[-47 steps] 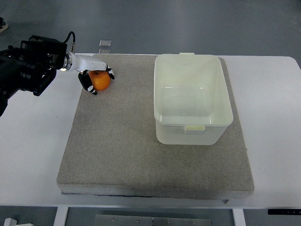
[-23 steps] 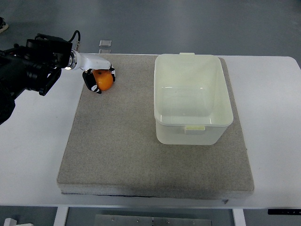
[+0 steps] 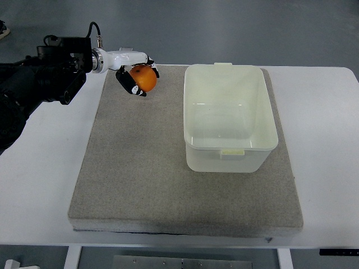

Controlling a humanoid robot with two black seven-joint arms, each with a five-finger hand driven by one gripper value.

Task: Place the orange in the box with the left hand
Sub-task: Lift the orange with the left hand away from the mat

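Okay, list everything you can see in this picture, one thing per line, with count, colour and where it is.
orange: one, orange, held in the left hand above the mat's far left corner
box: one, translucent pale yellow, empty, on the right half of the mat
mat: one, grey-brown, covering the middle of the table
table: one, white, under the mat
small clear object: one, at the table's far edge
left hand: one, white and black, closed on the orange

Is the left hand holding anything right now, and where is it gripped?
Yes: the left hand holds the orange, with the fingers curled around its sides, left of the box.
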